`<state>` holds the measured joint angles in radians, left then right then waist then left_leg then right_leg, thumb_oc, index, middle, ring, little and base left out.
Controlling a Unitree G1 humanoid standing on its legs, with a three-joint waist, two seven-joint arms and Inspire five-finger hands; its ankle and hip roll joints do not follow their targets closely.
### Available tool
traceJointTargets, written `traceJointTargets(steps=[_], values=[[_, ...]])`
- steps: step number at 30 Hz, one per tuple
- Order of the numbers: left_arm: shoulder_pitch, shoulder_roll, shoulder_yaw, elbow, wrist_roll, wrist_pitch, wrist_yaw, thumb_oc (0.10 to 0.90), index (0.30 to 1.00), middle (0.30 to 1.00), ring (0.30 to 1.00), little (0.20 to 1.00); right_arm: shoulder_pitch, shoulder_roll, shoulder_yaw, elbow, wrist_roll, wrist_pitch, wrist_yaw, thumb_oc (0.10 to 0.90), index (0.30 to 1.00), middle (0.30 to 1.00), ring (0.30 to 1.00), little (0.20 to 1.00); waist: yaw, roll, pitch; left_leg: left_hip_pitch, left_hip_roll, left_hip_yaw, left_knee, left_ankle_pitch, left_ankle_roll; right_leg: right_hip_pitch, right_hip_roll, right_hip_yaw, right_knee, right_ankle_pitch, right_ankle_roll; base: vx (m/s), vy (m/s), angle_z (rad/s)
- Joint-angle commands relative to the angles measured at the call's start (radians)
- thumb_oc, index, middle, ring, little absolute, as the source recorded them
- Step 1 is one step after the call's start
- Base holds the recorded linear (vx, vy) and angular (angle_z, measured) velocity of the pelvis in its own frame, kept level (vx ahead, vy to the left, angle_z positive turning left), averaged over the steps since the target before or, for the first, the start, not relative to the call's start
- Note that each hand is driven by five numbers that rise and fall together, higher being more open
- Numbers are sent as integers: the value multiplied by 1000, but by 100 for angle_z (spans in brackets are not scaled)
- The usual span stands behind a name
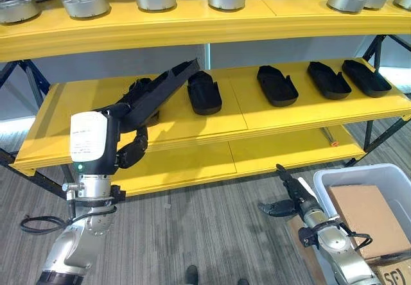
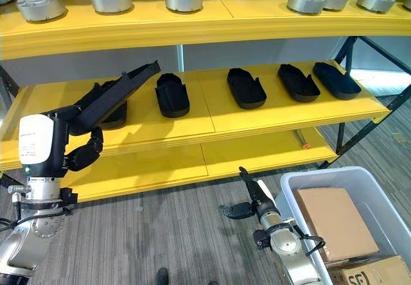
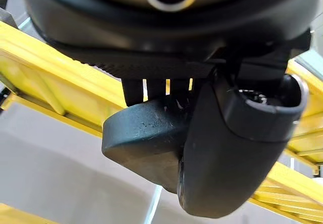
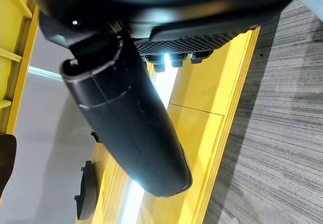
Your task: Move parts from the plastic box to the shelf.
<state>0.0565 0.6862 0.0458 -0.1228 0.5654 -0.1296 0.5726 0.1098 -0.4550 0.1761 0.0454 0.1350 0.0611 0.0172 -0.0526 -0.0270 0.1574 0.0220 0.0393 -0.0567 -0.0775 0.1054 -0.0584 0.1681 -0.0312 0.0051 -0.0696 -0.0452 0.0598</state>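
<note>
A yellow shelf point(image 1: 302, 115) stands over grey striped flooring point(image 1: 212, 233). The left hand point(image 1: 131, 147) is curled round a long black part point(image 1: 160, 89), tilted above the middle board, seemingly over another part. The right hand point(image 1: 286, 198), fingers relaxed, hangs beside the plastic box point(image 1: 385, 172).

Grey striped carpet floor point(image 1: 212, 233), yellow rack point(image 1: 192, 163) on dark blue steel legs point(image 1: 376, 128), pale grey wall point(image 1: 282, 51) behind, bright light patch low at left point(image 1: 16, 128)
</note>
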Motion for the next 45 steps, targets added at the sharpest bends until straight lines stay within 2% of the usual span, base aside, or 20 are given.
traceJointTargets(steps=[1,2,4,6,7,11,12,15,19,20,22,25,26,30,34,36,39,44,45], values=[[-139,41,117,-47,5,-22,152,400,300,300,300,300,-76,-36,-17,-94,19,-106,-9,900,1000,1000,1000,1000,-35,-3,-51,34,-93,157,113,-157,65,-94,50,-33,76,36,5,0,-93,24],[-150,42,111,-39,7,-29,152,400,300,300,300,300,-72,-40,-17,-87,21,-108,-21,900,1000,1000,1000,1000,-47,-6,-41,24,-69,204,144,-162,55,-98,41,-53,96,31,5,-47,-24,28],[-170,39,98,-35,10,-30,144,400,300,300,300,300,-71,-44,-23,-80,23,-111,-35,900,1000,1000,1000,1000,-65,-7,-30,8,-22,255,181,-158,36,-108,30,-78,128,20,1,-64,12,61],[-182,56,91,-32,-5,-24,148,400,300,300,300,300,-75,-49,-23,-66,22,-127,-36,900,1000,1000,1000,1000,-74,-2,-19,-6,20,261,196,-143,22,-120,24,-87,162,1,-8,-51,54,67],[-184,59,90,-31,-7,-23,150,400,300,300,300,300,-75,-50,-23,-64,22,-130,-35,900,1000,1000,1000,1000,-76,-1,-18,-7,25,260,196,-140,20,-122,23,-88,167,-2,-10,-17,91,35],[-145,73,121,-34,-23,-6,172,400,300,300,300,300,-60,-75,-21,-65,10,-153,1,900,1000,1000,1000,1000,-91,14,-17,17,149,208,124,-2,-34,-132,11,-84,219,-54,-24,15,175,0],[-138,77,124,-36,-23,1,176,400,300,300,300,300,-55,-87,-24,-66,15,-164,6,900,1000,1000,1000,1000,-95,15,-18,19,192,206,112,35,-44,-135,1,-89,232,-63,-23,14,206,-13],[-129,89,125,-30,-32,14,186,400,300,300,300,300,-46,-112,-30,-72,25,-182,11,900,1000,1000,1000,1000,-111,22,-17,25,266,209,63,125,-73,-151,-17,-107,281,-96,-27,0,198,0],[-162,107,102,-4,-48,25,197,400,300,300,300,300,-44,-142,-42,-64,30,-200,13,900,1000,1000,1000,1000,-142,37,-11,17,332,257,-3,170,-95,-170,-58,-131,339,-125,-20,8,280,2],[-167,107,99,-1,-48,27,197,400,300,300,300,300,-44,-144,-44,-64,31,-199,13,900,1000,1000,1000,1000,-144,37,-10,15,334,259,-4,170,-96,-171,-60,-132,344,-128,-19,59,330,24],[-190,115,80,3,-61,51,178,400,300,300,300,300,-48,-153,-55,-48,25,-207,26,900,1000,1000,1000,1000,-157,54,-6,20,337,281,-10,132,-98,-180,-84,-144,394,-151,-8,114,404,27],[-200,103,69,2,-52,53,151,400,300,300,300,300,-41,-139,-62,-47,22,-190,18,900,1000,1000,1000,1000,-156,66,-6,49,304,297,0,87,-95,-179,-106,-153,434,-166,0,145,350,25],[-204,99,63,0,-49,52,137,400,300,300,300,300,-35,-131,-66,-52,28,-179,12,900,1000,1000,1000,1000,-152,67,-7,63,280,291,3,65,-93,-163,-115,-149,414,-152,11,130,248,16],[-224,90,46,15,-23,39,153,400,300,300,300,300,-36,-110,-62,-53,18,-174,-15,900,1000,1000,1000,1000,-149,65,-14,86,237,284,-1,33,-90,-131,-140,-136,326,-94,45,120,216,6],[-233,99,66,10,-4,67,153,400,300,300,300,300,-56,-82,-48,-50,6,-165,-40,900,1000,1000,1000,1000,-128,70,-25,109,209,306,-5,-4,-88,-109,-191,-164,252,-36,95,107,138,5],[-224,118,91,29,-21,63,157,400,300,300,300,300,-66,-59,-23,-69,-2,-146,-61,900,1000,1000,1000,1000,-104,60,-38,114,198,330,-2,-21,-82,-89,-227,-201,192,9,125,125,68,-1],[-214,128,111,42,-18,60,156,400,300,300,300,300,-74,-47,-13,-78,-8,-129,-69,900,1000,1000,1000,1000,-85,47,-48,115,191,349,0,-33,-73,-78,-245,-219,152,39,147,98,55,-15],[-240,137,92,74,-23,53,139,400,300,300,300,300,-68,-43,-20,-86,-13,-123,-86,900,1000,1000,1000,1000,-74,31,-52,100,175,344,11,-45,-56,-77,-259,-213,153,49,161,86,130,-8],[-253,138,82,76,-19,44,127,400,300,300,300,300,-65,-37,-28,-84,-10,-126,-94,900,1000,1000,1000,1000,-68,25,-54,94,160,341,13,-53,-45,-77,-270,-213,153,59,165,82,195,-11]])
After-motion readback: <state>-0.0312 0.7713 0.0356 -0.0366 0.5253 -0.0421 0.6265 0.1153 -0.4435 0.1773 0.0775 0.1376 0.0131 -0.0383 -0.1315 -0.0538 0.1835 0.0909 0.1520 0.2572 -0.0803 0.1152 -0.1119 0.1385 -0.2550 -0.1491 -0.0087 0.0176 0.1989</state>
